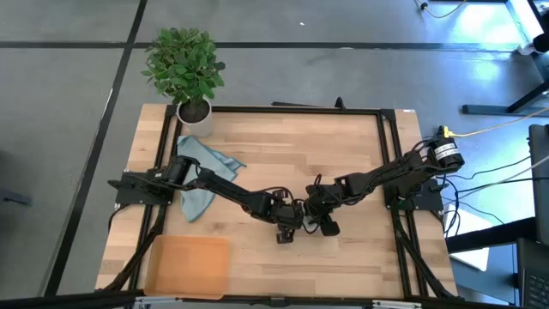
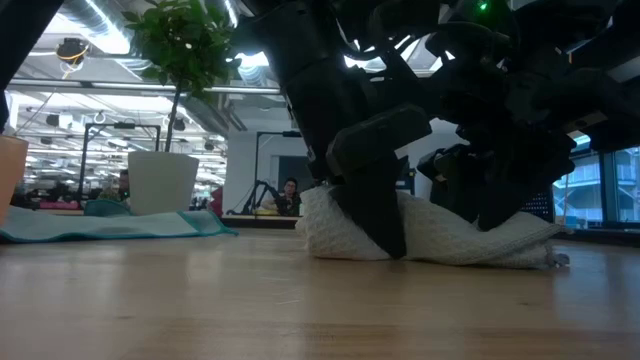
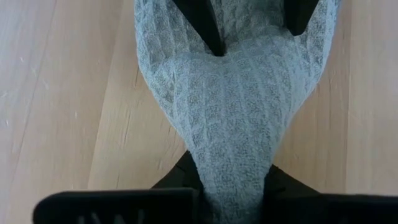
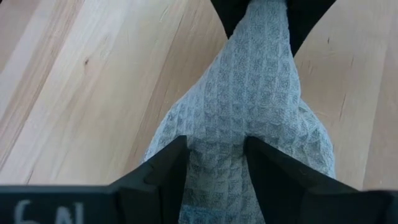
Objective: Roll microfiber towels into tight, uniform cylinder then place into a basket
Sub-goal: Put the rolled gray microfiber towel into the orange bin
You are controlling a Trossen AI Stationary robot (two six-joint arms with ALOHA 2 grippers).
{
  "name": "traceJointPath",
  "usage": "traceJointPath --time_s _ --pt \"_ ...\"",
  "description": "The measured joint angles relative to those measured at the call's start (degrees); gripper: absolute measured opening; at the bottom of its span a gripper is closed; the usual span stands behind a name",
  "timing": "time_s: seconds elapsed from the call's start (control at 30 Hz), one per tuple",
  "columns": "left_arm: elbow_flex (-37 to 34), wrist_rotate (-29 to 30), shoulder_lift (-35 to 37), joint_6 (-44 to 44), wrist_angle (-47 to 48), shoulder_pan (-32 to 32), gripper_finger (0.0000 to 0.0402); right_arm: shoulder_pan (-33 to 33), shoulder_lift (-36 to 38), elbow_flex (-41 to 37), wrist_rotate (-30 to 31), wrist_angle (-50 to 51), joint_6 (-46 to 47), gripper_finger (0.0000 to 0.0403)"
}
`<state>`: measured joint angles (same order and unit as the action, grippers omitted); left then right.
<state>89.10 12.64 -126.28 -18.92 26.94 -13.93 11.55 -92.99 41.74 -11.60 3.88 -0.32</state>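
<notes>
A pale grey-green microfiber towel point(image 2: 440, 238), bunched into a rough roll, lies on the wooden table near its middle. My left gripper point(image 3: 233, 180) and my right gripper point(image 4: 217, 155) face each other over it, and the left is shut on one end, the right part open at the other. From above, both grippers point(image 1: 286, 225) point(image 1: 324, 221) hide the roll. A second, blue-teal towel point(image 1: 204, 176) lies spread flat at the table's left, under my left arm. The orange-tan basket point(image 1: 189, 266) sits at the near left corner. My left gripper pinches the roll's left end point(image 3: 231, 152) between its two fingers, squeezing the cloth narrow there. The fingers slant down from the table's left. The roll rests on the table. My right gripper holds its two fingers part open at the roll's right end point(image 4: 217, 127), several layers of cloth bulging beyond them. The fingers slant down from the table's right, and this end also lies on the table.
A white pot with a green plant point(image 1: 184, 73) stands at the far left corner, just behind the blue-teal towel. A black frame point(image 1: 384, 154) runs along the table's edges. Bare wood point(image 1: 326, 154) lies between the far edge and the grippers.
</notes>
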Motion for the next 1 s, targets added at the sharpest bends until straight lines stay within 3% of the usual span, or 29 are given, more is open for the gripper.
traceJointPath --time_s 0.67,1.0 --pt "-0.1 -0.2 0.0 -0.1 -0.2 0.0 0.0043 0.0 -0.5 -0.1 0.4 -2.3 0.1 0.0167" --pt "-0.1 -0.9 0.3 -0.4 0.4 0.0 0.0044 0.0 -0.1 0.3 0.1 -1.5 6.0 0.0168"
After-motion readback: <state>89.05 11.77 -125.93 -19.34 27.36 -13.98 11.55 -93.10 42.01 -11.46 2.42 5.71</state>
